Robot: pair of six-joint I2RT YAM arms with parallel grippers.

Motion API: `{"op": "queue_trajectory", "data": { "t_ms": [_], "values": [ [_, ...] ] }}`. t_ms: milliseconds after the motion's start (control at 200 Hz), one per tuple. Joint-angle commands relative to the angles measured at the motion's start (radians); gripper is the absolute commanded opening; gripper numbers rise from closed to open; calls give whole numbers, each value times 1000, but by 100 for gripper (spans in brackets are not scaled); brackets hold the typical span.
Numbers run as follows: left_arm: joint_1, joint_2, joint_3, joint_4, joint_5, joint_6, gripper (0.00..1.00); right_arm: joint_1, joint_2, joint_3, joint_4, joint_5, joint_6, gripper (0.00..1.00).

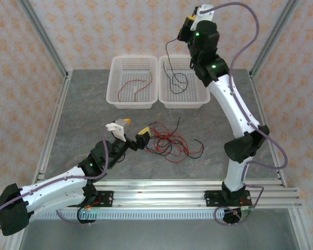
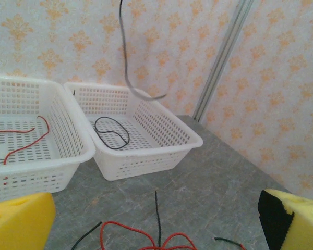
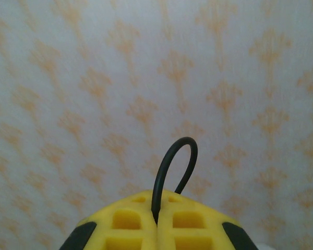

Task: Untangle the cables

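Right wrist view: the right gripper (image 3: 157, 221) is clamped on a black cable (image 3: 167, 161), which loops up from the fingers. The left gripper (image 1: 134, 131) gapes wide and empty beside the red-and-black tangle (image 1: 169, 145) on the table (image 1: 83, 120). A red cable (image 1: 135, 86) lies in the left basket (image 1: 130, 103).

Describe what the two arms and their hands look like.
Both the left arm and right arm have white curved shells, black joints with green lights, and a lilac cable looping alongside. The left hand and right hand have yellow fingers with black trim.
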Motion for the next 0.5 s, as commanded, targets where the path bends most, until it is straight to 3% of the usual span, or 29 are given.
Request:
{"op": "queue_trajectory", "data": {
  "t_ms": [0, 285, 496],
  "values": [
    [14, -34, 16, -37, 16, -26, 99, -16, 35, -87, 65, -16, 19, 0],
    [21, -81, 66, -152, 6, -47, 97, -33, 127, -331, 92, 22, 54, 0],
    [46, -78, 125, -253, 9, -88, 99, -34, 283, -221, -199, -5, 122, 0]
  ]
}}
